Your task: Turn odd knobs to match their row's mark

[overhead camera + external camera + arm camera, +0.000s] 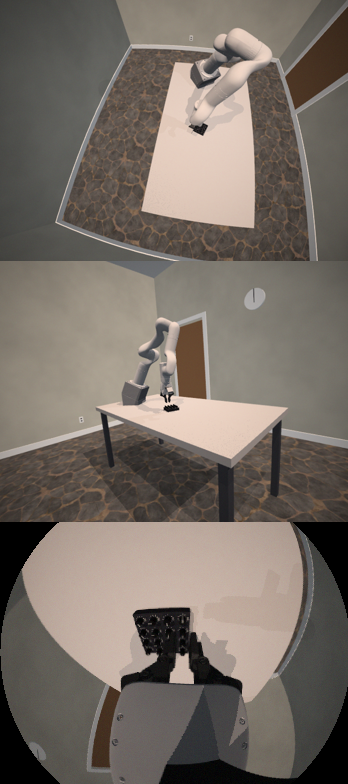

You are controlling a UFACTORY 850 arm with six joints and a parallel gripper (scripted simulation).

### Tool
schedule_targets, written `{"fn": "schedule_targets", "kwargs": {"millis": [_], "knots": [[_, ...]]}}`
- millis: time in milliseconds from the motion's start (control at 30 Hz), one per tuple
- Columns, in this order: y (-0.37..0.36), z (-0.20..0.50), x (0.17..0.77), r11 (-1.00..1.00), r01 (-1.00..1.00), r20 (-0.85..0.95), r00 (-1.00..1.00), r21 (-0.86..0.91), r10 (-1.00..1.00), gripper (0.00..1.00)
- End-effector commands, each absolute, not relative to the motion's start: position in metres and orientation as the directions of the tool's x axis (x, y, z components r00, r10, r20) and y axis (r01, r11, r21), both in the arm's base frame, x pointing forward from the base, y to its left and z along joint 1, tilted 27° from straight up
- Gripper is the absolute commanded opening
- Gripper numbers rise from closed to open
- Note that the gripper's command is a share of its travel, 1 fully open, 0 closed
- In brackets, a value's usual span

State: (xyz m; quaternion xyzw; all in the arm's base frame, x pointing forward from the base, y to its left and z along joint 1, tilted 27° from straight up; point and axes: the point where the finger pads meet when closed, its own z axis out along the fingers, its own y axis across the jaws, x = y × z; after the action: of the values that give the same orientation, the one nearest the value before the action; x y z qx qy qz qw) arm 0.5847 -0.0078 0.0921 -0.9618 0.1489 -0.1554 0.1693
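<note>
The black knob box [203, 129] [172, 409] [162, 612] stands flat on the table, with rows of black knobs on top. In the wrist view a far-right knob [183, 619] shows a pale line, but most lines and marks are too small to read. The socket and printed names cannot be made out. My gripper [167, 401] [182, 640] points down above the box, clear of the knobs. Its fingers are partly open with a narrow gap and nothing between them. In the wrist view the left finger hides part of the nearer knobs on the right side of the box.
The pale table top [205, 179] [224, 426] carries the box and the grey arm base [200, 77] [133, 394]. The arm arches over the table from its base, and its lower part hides some of the box's surroundings in the top view. Shadows lie around the box.
</note>
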Motion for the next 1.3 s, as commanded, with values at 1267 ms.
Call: {"fn": "schedule_targets", "kwargs": {"millis": [1267], "knots": [[0.002, 0.06, 0.6, -0.898, -0.234, 0.25, 0.907, -0.372, -0.339, 0.19]]}}
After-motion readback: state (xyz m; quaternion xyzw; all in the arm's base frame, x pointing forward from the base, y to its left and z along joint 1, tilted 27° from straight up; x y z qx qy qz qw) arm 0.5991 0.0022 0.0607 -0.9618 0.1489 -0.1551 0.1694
